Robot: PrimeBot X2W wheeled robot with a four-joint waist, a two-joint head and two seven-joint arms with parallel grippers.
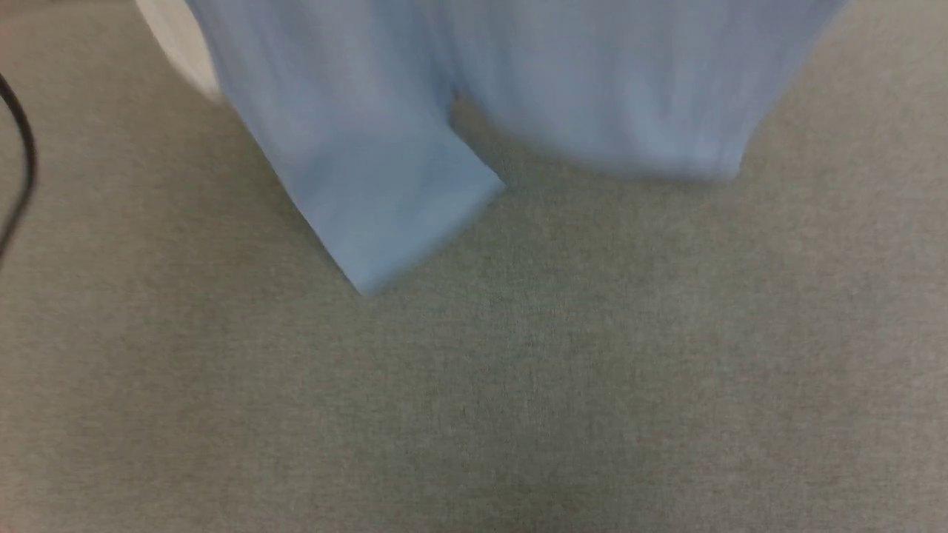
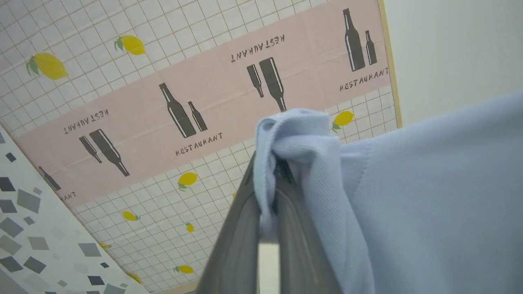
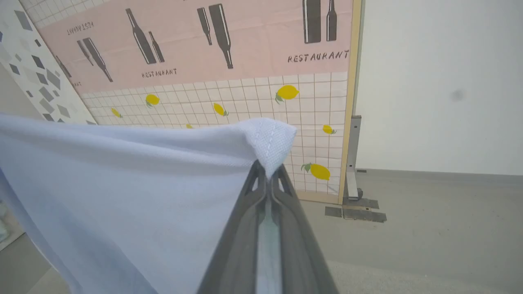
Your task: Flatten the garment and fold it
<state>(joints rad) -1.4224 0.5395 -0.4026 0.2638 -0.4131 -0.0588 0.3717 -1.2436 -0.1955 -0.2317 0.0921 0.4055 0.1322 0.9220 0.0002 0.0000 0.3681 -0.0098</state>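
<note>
Head view: the light blue, short-sleeved knit garment (image 1: pixel 563 89) hangs blurred from the top edge. One sleeve cuff reaches lowest, left of centre, and the body hem ends higher on the right. Below both edges the flat grey-green carpeted surface (image 1: pixel 518 385) lies open across the lower half of the frame. A thin black cable (image 1: pixel 27 155) curves along the left edge, well apart from the cloth.

Left wrist view: the left gripper (image 2: pixel 273 179) rises from the bottom centre, its two long dark fingers pressed together on a bunched, ribbed fold of the garment (image 2: pixel 429 196), which drapes away to the right and fills the lower right. Behind it stands a printed backdrop panel (image 2: pixel 122 49) of white grid with yellow lemons, crossed by a pink band with dark bottle shapes and the word "RESTAURANT", some of it upside down.

Right wrist view: the right gripper (image 3: pixel 267 181) is clamped on a stitched corner of the garment (image 3: pixel 122 196), whose taut top edge runs to the left. The backdrop panel (image 3: pixel 253 45) again reads "RESTAURANT". Right of its wooden edge are a plain white wall (image 3: pixel 441 81) and open grey floor (image 3: pixel 429 228).
</note>
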